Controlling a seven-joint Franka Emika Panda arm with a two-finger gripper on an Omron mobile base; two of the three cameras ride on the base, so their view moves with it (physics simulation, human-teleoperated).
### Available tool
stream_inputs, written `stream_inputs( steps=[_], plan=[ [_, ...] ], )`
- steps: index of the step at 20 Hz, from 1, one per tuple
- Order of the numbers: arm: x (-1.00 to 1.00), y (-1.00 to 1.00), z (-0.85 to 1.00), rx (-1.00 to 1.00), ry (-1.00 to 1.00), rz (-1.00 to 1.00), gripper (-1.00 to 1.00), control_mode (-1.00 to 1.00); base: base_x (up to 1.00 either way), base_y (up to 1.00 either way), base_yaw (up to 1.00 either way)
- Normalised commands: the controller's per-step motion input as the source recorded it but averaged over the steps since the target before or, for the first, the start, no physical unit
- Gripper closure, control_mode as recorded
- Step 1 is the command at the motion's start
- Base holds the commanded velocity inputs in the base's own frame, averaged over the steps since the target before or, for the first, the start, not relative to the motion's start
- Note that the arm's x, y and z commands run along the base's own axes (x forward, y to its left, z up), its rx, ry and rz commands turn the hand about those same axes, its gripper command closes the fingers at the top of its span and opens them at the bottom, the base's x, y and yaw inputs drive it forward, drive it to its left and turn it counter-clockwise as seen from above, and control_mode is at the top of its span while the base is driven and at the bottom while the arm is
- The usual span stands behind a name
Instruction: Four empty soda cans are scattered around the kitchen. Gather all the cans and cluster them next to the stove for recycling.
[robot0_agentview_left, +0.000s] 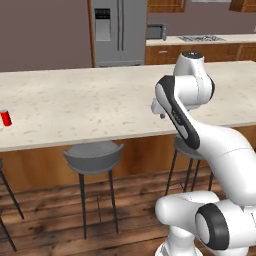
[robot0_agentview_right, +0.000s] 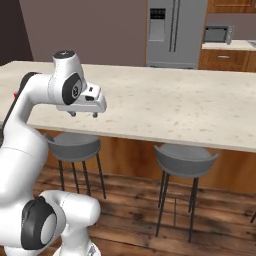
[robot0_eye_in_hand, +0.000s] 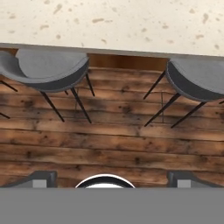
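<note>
One red soda can (robot0_agentview_left: 5, 118) stands at the far left of the pale island counter (robot0_agentview_left: 90, 100), well left of my arm. The stove (robot0_agentview_left: 201, 38) lies on the back counter at the far right, beyond the island. My gripper (robot0_agentview_right: 84, 115) hangs open and empty, pointing down over the floor, short of the island's near edge. In the hand view its fingertips (robot0_eye_in_hand: 41, 178) stand wide apart over the wooden floor and the stools.
Grey bar stools (robot0_agentview_left: 93, 155) (robot0_agentview_right: 185, 159) (robot0_eye_in_hand: 43, 70) stand tucked under the island's near edge. A steel fridge (robot0_agentview_left: 119, 31) and a microwave (robot0_agentview_left: 156, 31) sit against the back wall. Wooden floor (robot0_eye_in_hand: 112, 140) spreads below.
</note>
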Motion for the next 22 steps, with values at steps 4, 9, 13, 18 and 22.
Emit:
stream_inputs(
  steps=[4, 9, 13, 18, 22],
  plan=[
    [0.0, 0.0, 0.0, 0.0, 0.0, 0.0, -1.0, 1.0, -0.24, 0.71, 0.0],
    [0.0, 0.0, 0.0, 0.0, 0.0, 0.0, -1.0, 1.0, 0.3, 0.33, 0.0],
    [0.0, 0.0, 0.0, 0.0, 0.0, 0.0, -1.0, 1.0, 0.53, 0.28, 0.0],
    [0.0, 0.0, 0.0, 0.0, 0.0, 0.0, -1.0, 1.0, 0.49, 0.26, 0.0],
    [0.0, 0.0, 0.0, 0.0, 0.0, 0.0, -1.0, 1.0, 0.17, 0.5, 0.0]
  ],
)
